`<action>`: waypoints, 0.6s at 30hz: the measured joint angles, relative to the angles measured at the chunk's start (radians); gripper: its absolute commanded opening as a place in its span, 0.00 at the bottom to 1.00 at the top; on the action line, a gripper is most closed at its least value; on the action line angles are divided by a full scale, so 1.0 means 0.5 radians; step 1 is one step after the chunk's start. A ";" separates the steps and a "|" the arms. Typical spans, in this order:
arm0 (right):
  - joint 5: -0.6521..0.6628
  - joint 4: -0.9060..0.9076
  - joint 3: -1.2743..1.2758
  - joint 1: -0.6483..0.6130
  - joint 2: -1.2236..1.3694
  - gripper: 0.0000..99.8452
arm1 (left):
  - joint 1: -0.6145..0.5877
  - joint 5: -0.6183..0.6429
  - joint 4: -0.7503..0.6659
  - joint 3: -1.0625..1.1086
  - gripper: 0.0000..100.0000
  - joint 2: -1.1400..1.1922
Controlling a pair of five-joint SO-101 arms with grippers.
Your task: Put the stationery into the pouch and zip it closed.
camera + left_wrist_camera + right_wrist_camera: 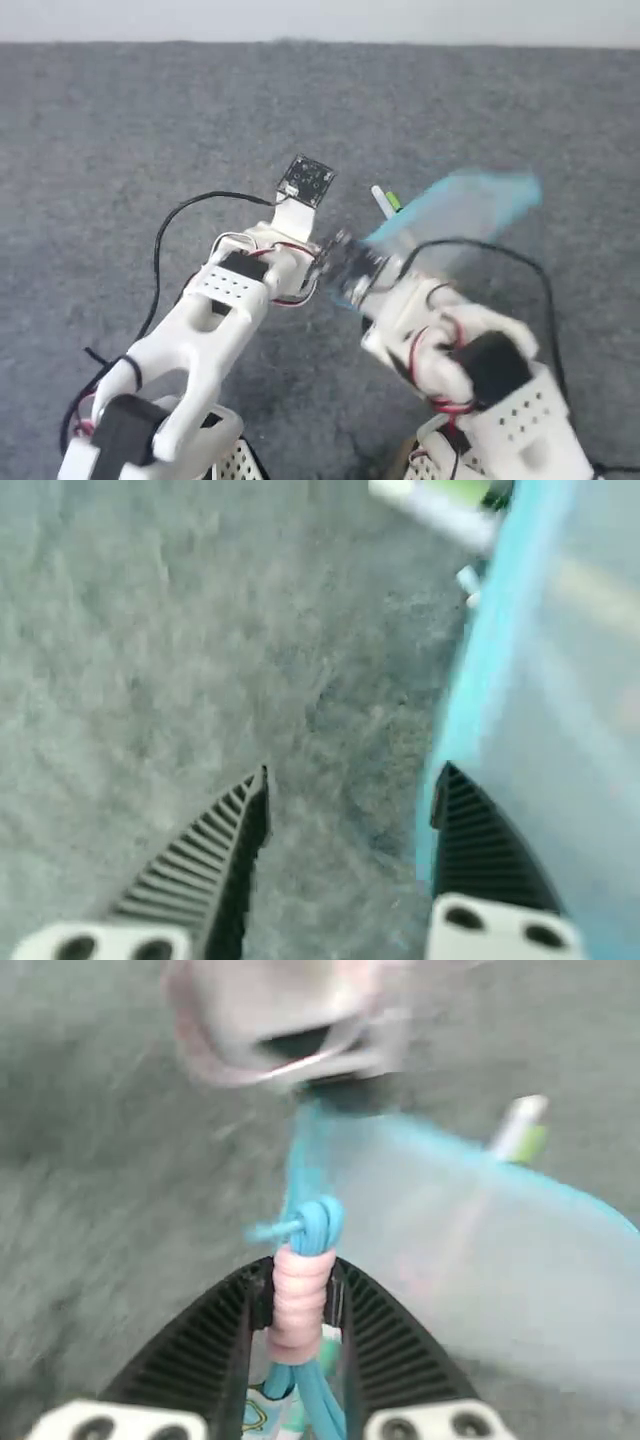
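Zip pull (298, 1320) first: my right gripper (300, 1268) is clamped tight on it, a pink beaded tab on a knotted teal cord. That grip makes sense, since the pull is the one part that drives the zip along. Seen from above, the pouch (455, 215) stretches away from that grip toward 2 o'clock. It is a translucent bag with teal edging, over the right half of the grey carpet (120, 130).

My left gripper (353, 775) has its jaws spread wide with nothing between them, one finger just beside the pouch's teal edge. I judge it is placed there to pinch that edge and brace the bag, because a soft pouch drags along with the slider unless something anchors it.

A white pen (386, 200) and a green one poke out past the pouch's edge at about 1 o'clock from the right gripper — whether their bodies are properly inside I cannot tell. To my mind the zip should not run until those pens are tucked clear of the teeth, or it may jam
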 measured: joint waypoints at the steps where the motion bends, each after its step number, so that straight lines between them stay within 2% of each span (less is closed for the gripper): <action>1: -0.006 0.000 -0.095 0.031 0.074 0.01 | 0.000 -0.003 0.000 0.000 0.25 0.015; 8: -0.092 0.000 -0.948 0.058 1.034 0.01 | -0.006 0.025 -0.018 0.003 0.25 0.021; 12: -0.129 0.031 -1.461 -0.012 1.596 0.01 | -0.006 0.068 -0.018 0.003 0.25 0.021; 15: -0.144 0.123 -1.636 -0.120 1.884 0.01 | -0.012 0.101 -0.018 0.003 0.25 0.021; 18: -0.144 0.147 -1.645 -0.153 1.933 0.01 | -0.080 0.160 -0.018 0.015 0.25 0.021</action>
